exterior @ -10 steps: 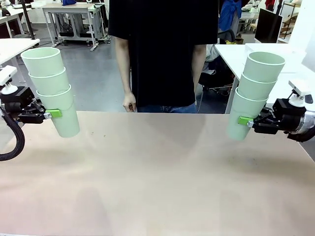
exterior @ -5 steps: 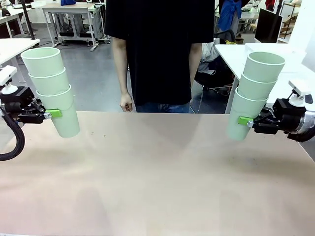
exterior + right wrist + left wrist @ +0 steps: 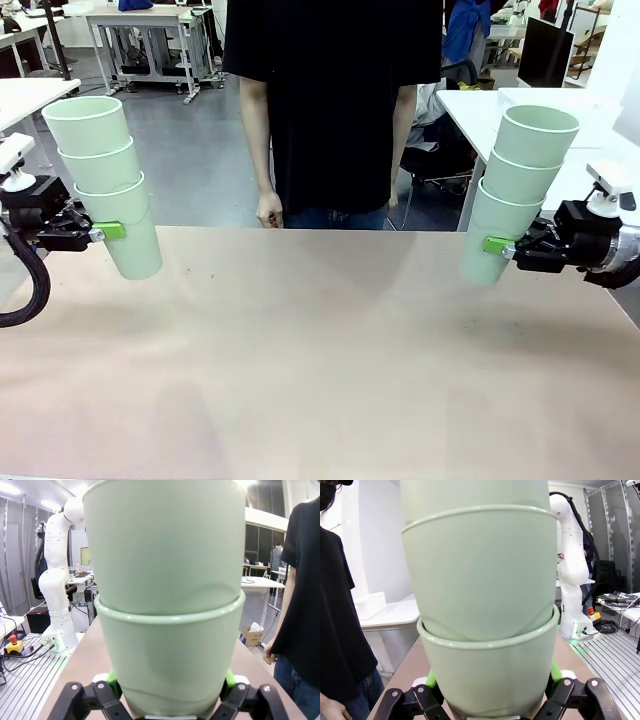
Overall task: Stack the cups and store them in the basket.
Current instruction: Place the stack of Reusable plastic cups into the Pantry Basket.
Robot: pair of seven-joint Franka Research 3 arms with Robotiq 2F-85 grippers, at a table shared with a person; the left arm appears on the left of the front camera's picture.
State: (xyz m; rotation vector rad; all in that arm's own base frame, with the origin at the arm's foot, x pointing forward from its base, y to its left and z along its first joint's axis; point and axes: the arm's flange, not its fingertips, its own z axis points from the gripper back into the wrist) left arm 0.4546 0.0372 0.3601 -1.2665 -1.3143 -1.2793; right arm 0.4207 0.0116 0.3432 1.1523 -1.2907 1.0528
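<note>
Front view, looking across a bare tan table toward a person in a black shirt standing at the far edge, one hand hanging loose at the side and holding nothing.

The six pale green cups are nested into two stacks of three, both held in the air above the table. The left gripper comes in sideways from the left edge, its jaws clamped on the bottom cup of the left stack. The right gripper mirrors it from the right edge, jaws clamped on the bottom cup of the right stack. In each wrist view green pads press against both sides of the lowest cup wall.

Both stacks stand mouth up, with the long axis close to upright but tilted. Each leans outward, so the open mouths point up and away from the middle while the closed bottoms angle in toward each other. The stacks are at about the same height and well apart, near opposite sides of the table, with the whole width of it between them.

Judging from this, joining the two would call for one stack to rise above the other, line up its axis, and lower its bottom into the other's open mouth. Neither arm looks nearer to the middle.
</note>
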